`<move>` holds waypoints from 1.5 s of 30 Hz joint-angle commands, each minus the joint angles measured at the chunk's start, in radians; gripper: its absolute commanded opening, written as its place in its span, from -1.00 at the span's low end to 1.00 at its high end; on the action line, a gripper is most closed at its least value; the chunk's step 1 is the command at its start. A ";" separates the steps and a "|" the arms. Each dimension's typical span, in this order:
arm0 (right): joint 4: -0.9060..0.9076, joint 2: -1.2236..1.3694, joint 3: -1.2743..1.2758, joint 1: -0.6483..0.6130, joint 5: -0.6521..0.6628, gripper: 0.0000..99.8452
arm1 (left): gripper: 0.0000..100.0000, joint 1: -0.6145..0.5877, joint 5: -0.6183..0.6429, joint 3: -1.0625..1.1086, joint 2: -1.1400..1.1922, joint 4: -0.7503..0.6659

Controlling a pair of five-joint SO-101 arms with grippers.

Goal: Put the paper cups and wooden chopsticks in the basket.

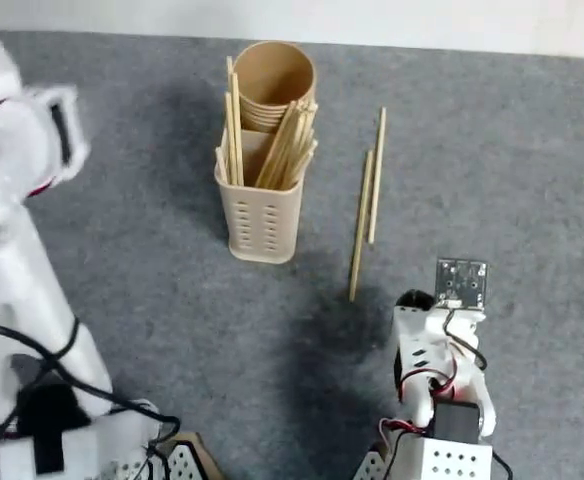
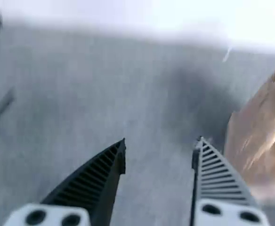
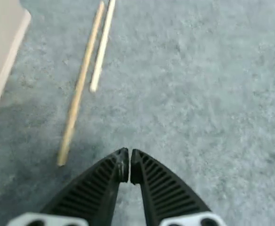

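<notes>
A beige slotted basket [image 1: 262, 215] stands on the grey mat, holding stacked paper cups [image 1: 273, 82] and several wooden chopsticks [image 1: 287, 150]. Two loose chopsticks [image 1: 361, 222] [image 1: 376, 175] lie on the mat to its right; the right wrist view has them as a long one [image 3: 80, 84] and a paler one [image 3: 102, 44]. My right gripper [image 3: 129, 165] is shut and empty, just short of the near end of the long chopstick. My left gripper [image 2: 160, 149] hangs open over bare mat, with nothing between its fingers, and the basket [image 2: 262, 136] blurred beside it.
The right arm's body [image 1: 437, 380] stands at the front right, the left arm [image 1: 17, 250] along the left side. Grey mat lies open around the basket; a pale strip [image 1: 372, 20] runs along the far edge.
</notes>
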 commanded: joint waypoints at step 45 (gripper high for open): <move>0.045 2.109 -1.718 -0.154 0.150 -0.77 | -0.54 -0.031 -0.130 1.580 -0.266 -0.858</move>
